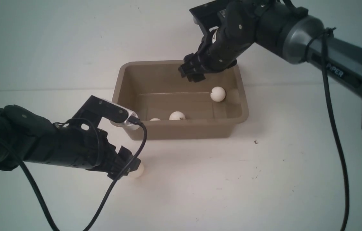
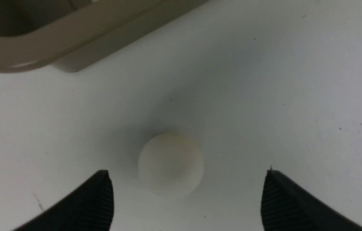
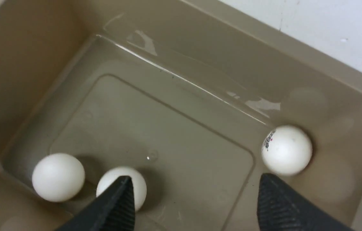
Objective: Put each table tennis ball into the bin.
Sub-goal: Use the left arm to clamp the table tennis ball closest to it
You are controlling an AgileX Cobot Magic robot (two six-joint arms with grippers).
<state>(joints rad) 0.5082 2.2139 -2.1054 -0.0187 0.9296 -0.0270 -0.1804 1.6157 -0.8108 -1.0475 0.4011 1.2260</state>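
The taupe bin (image 1: 184, 130) stands mid-table with three table tennis balls in it: one at the right (image 1: 218, 94), two at the front wall (image 1: 177, 115) (image 1: 155, 119). A fourth ball (image 1: 137, 171) lies on the table in front of the bin's left corner. My left gripper (image 1: 126, 165) is low beside it and open. In the left wrist view that ball (image 2: 170, 164) sits just ahead of the open left gripper (image 2: 186, 173), untouched. My right gripper (image 1: 193, 73) hangs open and empty over the bin's back. The right wrist view shows the right gripper (image 3: 195, 177) above the three balls (image 3: 58, 177) (image 3: 139, 186) (image 3: 286, 150).
A corner of the bin (image 2: 23, 54) lies just beyond the loose ball in the left wrist view. The left arm's cable (image 1: 142, 141) loops past the bin's front left corner. The white table (image 1: 232, 186) stretches in front of the bin.
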